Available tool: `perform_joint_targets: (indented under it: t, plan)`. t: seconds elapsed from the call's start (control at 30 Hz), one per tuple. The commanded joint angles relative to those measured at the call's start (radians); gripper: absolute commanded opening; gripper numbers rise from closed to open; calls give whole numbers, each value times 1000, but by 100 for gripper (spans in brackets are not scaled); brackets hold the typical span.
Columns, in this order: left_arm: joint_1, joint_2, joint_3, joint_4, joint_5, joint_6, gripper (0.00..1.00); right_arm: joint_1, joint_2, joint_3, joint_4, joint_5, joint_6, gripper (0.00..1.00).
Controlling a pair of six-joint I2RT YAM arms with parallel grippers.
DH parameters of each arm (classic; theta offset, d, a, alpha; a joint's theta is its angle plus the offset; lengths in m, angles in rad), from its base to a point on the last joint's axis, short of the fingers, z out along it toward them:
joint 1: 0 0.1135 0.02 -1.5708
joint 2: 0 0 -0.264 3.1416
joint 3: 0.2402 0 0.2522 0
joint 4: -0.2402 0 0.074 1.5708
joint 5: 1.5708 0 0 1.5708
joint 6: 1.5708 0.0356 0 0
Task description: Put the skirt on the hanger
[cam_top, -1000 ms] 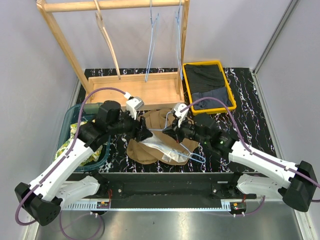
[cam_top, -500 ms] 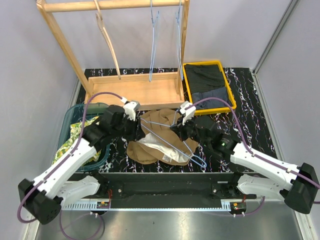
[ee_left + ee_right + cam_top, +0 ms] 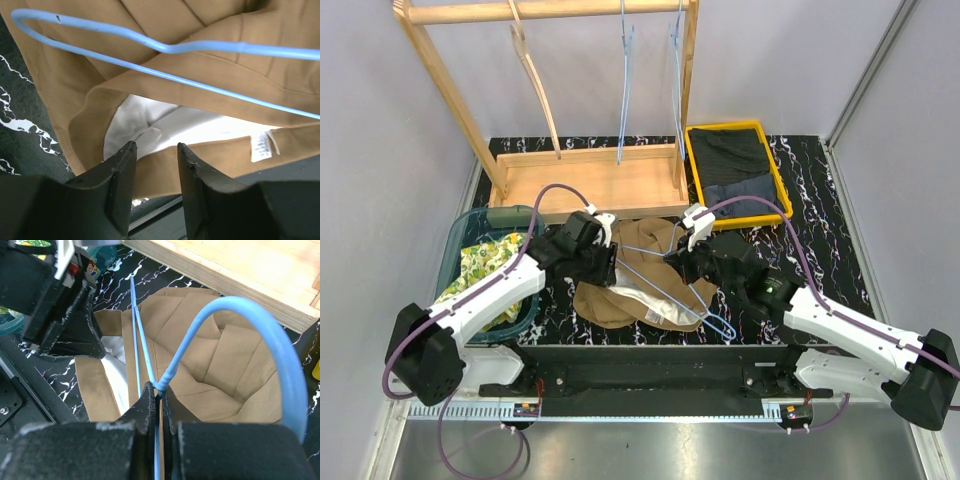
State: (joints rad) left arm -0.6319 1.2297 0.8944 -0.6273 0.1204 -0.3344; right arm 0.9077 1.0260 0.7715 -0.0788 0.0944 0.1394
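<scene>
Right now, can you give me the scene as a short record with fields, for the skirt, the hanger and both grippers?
skirt: brown with white lining, crumpled on the table
hanger: blue wire, held up above the skirt
right gripper: shut on the hanger's neck
left gripper: fingers apart at the skirt's edge
rack: wooden, behind the skirt

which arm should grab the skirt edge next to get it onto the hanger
Left. The left claw hangs open right over the skirt edge, with the white lining showing between its jaws. The right claw is shut on the hanger neck, so it is busy.
</scene>
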Motion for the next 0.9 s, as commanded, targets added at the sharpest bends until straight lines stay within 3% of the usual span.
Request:
perform_joint_targets:
  t: [0.0, 0.2, 0.3, 0.33, 0.43, 0.87]
  plan:
    - [-23, 33, 14, 44, -79, -3, 43, -1, -23, 23, -1, 19, 14, 0]
    - [-45, 82, 18, 41, -100, 11, 41, -1, -21, 28, -6, 21, 19, 0]
    - [-48, 96, 21, 37, -119, 9, 29, -1, -23, 28, -9, 24, 22, 0]
    - [-49, 99, 23, 29, -117, 8, 19, 0, -23, 29, -10, 25, 20, 0]
    - [-51, 105, 35, 3, -178, -5, 4, -1, -20, 29, -12, 28, 22, 0]
    - [-51, -7, 101, -51, -314, -51, 0, -1, -40, 25, -41, 22, 23, 0]
